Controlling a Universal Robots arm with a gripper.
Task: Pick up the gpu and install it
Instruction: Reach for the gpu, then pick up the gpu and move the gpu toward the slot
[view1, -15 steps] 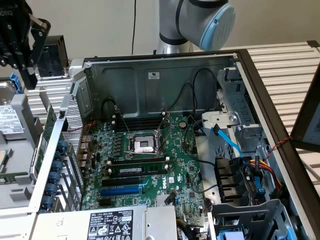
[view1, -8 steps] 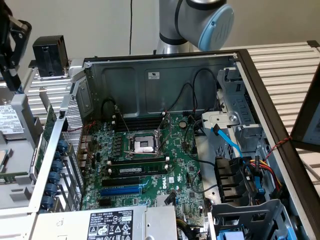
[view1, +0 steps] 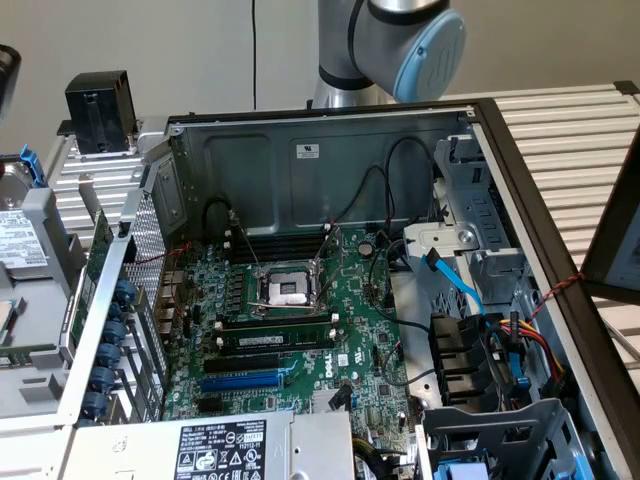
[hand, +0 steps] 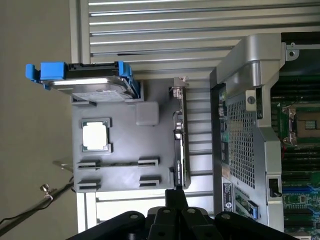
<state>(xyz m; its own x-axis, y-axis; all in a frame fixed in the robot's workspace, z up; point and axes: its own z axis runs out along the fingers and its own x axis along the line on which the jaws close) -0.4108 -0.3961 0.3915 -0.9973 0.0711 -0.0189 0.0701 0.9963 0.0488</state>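
The gpu (hand: 180, 137) stands on its edge in a slot of a grey tray (hand: 120, 170), with its metal end bracket at the end far from my gripper. My gripper (hand: 174, 196) is shut with nothing between its black fingers; its tip hovers over the card's near end, and I cannot tell whether it touches. In the exterior view the gpu (view1: 90, 280) shows as a thin green card just outside the open computer case, on the exterior view's left. The large green motherboard (view1: 300, 330) lies inside the case with a blue card slot (view1: 240, 381).
The tray also holds a hard drive in a blue caddy (hand: 82, 80), a processor chip (hand: 95, 135) and a small grey block (hand: 146, 114). The case's perforated rear wall (hand: 242, 140) stands close beside the gpu. Cables (view1: 480, 300) and drive cages fill the case's right side.
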